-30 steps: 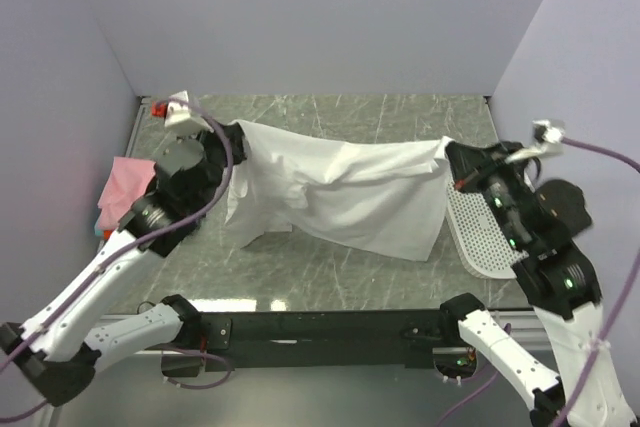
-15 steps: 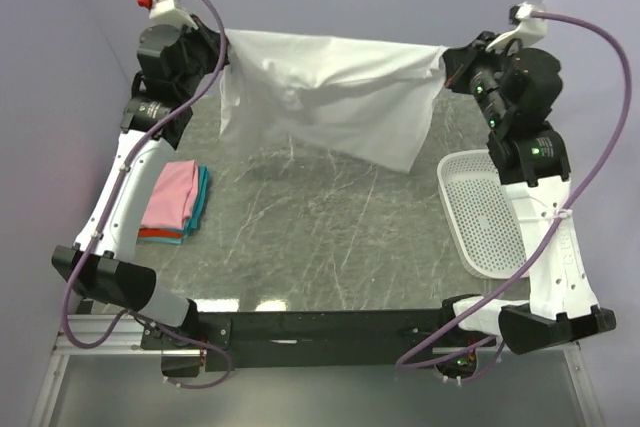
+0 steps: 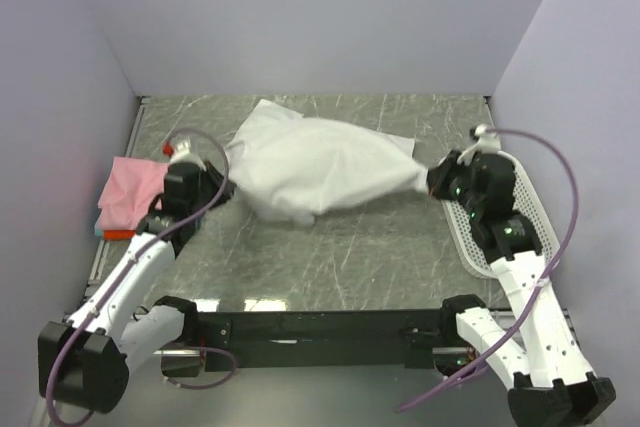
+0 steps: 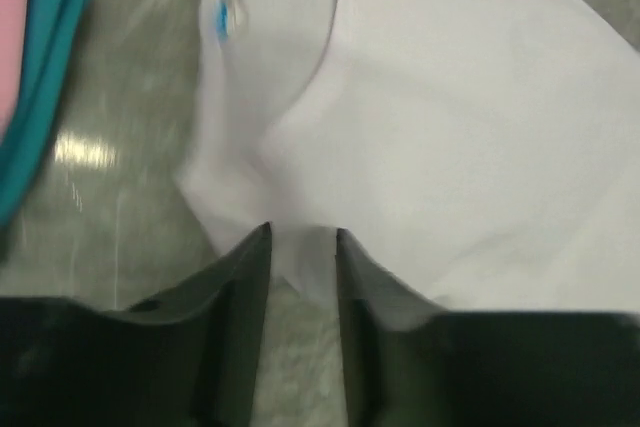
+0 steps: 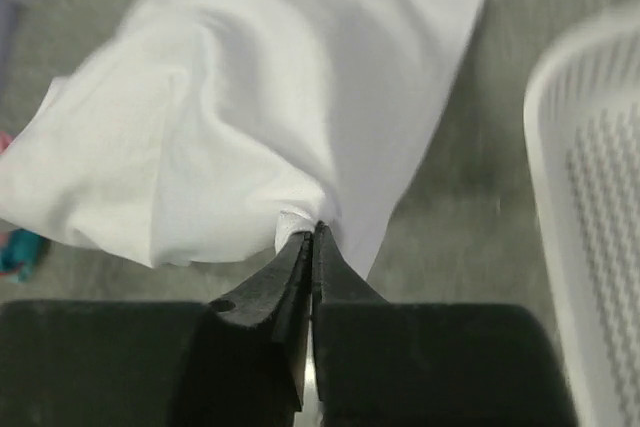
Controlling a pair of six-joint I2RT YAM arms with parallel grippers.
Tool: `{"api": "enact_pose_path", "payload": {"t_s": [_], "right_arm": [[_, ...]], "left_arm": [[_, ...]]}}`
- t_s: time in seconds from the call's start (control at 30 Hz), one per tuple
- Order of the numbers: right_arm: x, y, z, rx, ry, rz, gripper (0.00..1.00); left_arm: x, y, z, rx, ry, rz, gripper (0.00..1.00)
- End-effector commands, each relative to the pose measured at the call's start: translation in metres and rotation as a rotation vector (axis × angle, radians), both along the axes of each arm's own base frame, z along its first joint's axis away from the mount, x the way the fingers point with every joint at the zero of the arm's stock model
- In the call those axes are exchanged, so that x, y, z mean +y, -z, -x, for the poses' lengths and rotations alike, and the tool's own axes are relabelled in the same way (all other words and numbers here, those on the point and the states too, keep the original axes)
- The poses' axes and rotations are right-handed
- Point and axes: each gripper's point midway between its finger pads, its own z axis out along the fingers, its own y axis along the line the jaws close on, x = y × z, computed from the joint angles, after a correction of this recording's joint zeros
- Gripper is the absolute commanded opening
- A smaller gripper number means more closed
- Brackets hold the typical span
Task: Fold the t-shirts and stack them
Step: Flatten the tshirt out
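Observation:
A plain white t-shirt (image 3: 320,167) lies in a loose rumpled heap across the middle of the table. Its neckline and small blue label (image 4: 226,15) show in the left wrist view. My left gripper (image 3: 222,187) sits at the shirt's left edge. Its jaws (image 4: 302,235) stand apart, with a cloth corner lying loose between the tips. My right gripper (image 3: 430,179) is shut on the shirt's bunched right corner (image 5: 300,209), well above the table. A folded stack with a pink t-shirt (image 3: 135,187) on top and a teal one (image 4: 50,67) beneath rests at the left edge.
A white perforated basket (image 3: 540,222) lies at the right edge, partly under my right arm, its rim (image 5: 590,147) close beside the right gripper. Purple walls close in the back and sides. Grey marbled tabletop (image 3: 330,257) shows in front of the shirt.
Both arms came down from high at the back and laid the stretched white t-shirt on the table. The left jaws have opened off the cloth.

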Motion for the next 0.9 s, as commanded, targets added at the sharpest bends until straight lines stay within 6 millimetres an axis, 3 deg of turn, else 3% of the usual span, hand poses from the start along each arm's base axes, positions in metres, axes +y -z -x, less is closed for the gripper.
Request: {"api": "enact_pose_path", "payload": {"t_s": [0.0, 0.03, 0.07, 0.1, 0.13, 0.27, 0.4, 0.53, 0.57, 0.67, 0.7, 0.73, 0.83, 0.87], "right_arm": [[-0.008, 0.055, 0.025, 0.138, 0.077, -0.053, 0.16], [-0.008, 0.068, 0.028, 0.168, 0.086, -0.066, 0.26], [-0.009, 0.086, 0.031, 0.213, 0.097, -0.066, 0.35], [-0.012, 0.094, 0.032, 0.236, 0.114, -0.054, 0.5], [-0.014, 0.099, 0.032, 0.258, 0.128, -0.041, 0.55], [-0.022, 0.096, 0.024, 0.273, 0.163, -0.006, 0.62], [0.013, 0.08, 0.022, 0.19, -0.018, -0.091, 0.76], [0.044, 0.08, 0.031, 0.169, -0.167, -0.088, 0.79], [0.064, 0.084, 0.04, 0.169, -0.237, -0.056, 0.79], [0.107, 0.09, 0.049, 0.163, -0.369, 0.005, 0.8], [0.138, 0.09, 0.065, 0.155, -0.484, 0.009, 0.8], [0.156, 0.102, 0.07, 0.193, -0.539, 0.026, 0.8], [0.208, 0.107, 0.092, 0.166, -0.66, 0.05, 0.81], [0.225, 0.12, 0.096, 0.191, -0.694, 0.083, 0.81]], "left_arm": [[0.004, 0.016, 0.022, 0.009, -0.087, 0.136, 0.42], [0.004, 0.02, 0.028, 0.024, -0.094, 0.162, 0.58], [0.004, 0.03, 0.032, 0.055, -0.101, 0.164, 0.99], [0.008, 0.04, 0.036, 0.096, -0.125, 0.157, 0.99], [0.009, 0.047, 0.039, 0.132, -0.132, 0.148, 0.99], [0.009, 0.05, 0.044, 0.17, -0.139, 0.144, 0.99], [-0.009, 0.057, 0.053, 0.186, -0.06, 0.212, 0.99], [-0.018, 0.076, 0.072, 0.255, -0.063, 0.24, 0.99], [-0.022, 0.08, 0.079, 0.275, -0.051, 0.238, 0.99], [-0.008, 0.08, 0.08, 0.269, -0.146, 0.218, 0.99], [-0.004, 0.078, 0.081, 0.273, -0.18, 0.227, 0.99], [0.0, 0.079, 0.082, 0.279, -0.203, 0.222, 0.99], [0.015, 0.087, 0.092, 0.319, -0.294, 0.205, 0.99], [0.02, 0.088, 0.094, 0.321, -0.321, 0.194, 0.99]]}}
